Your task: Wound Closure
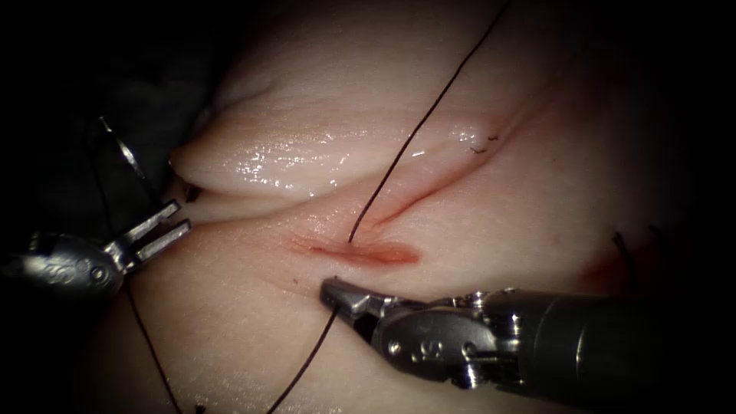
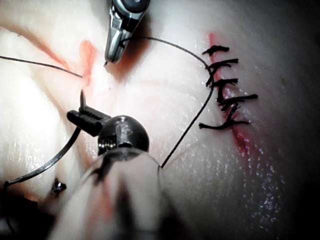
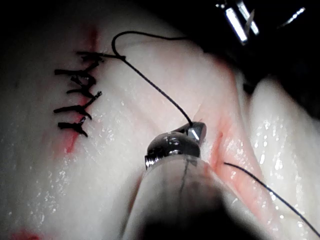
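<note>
The pale tissue (image 1: 491,230) has a reddened cut (image 1: 368,253) running up to the right. My right tool (image 1: 331,290) lies just below the cut, jaws shut on the dark thread (image 1: 418,126); the thread also enters the tissue at the cut. In the right wrist view the thread (image 3: 155,90) runs from the finished stitches (image 3: 77,102) to the right tool (image 3: 197,131). My left tool (image 1: 170,221) stands at the tissue's left edge, holding the needle. The thin curved needle (image 1: 123,149) juts up from its jaws, off the tissue.
A row of dark stitches (image 2: 225,95) closes a separate cut off to the right, with red fluid (image 2: 242,142) beside it. A loose strand of thread (image 1: 153,353) trails down past the left tool. Short cut ends (image 1: 483,146) sit near the cut's upper end.
</note>
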